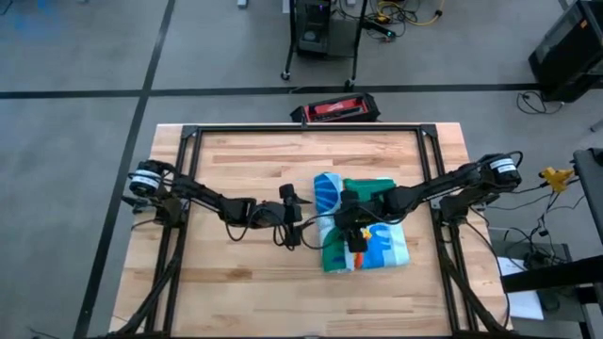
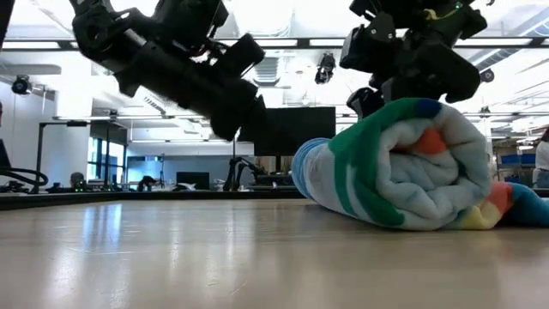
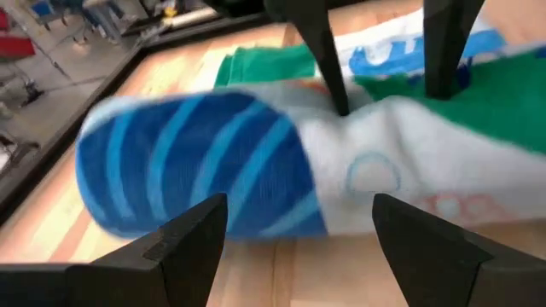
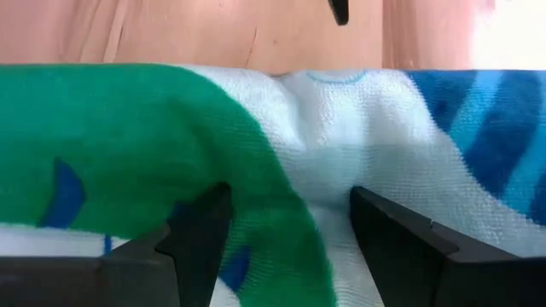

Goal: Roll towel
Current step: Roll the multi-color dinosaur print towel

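High view: the towel point(image 1: 363, 224) lies rolled on the wooden table point(image 1: 245, 160), right of centre.
Long axis: runs near-to-far across the table.
Right gripper point(image 1: 350, 235): fingers parted, pressing down on the roll.
Left gripper point(image 1: 290, 218): fingers spread wide, empty, just beside the roll.

The high view looks straight down from well above the tabletop point(image 1: 245, 169), taking in both arms and the floor around. The low view sits at tabletop level, facing level across to the rolled towel point(image 2: 403, 167) and the room behind it. Each wrist view looks out between its own fingers, pressed very near the towel, from opposite sides. All four views share the towel.
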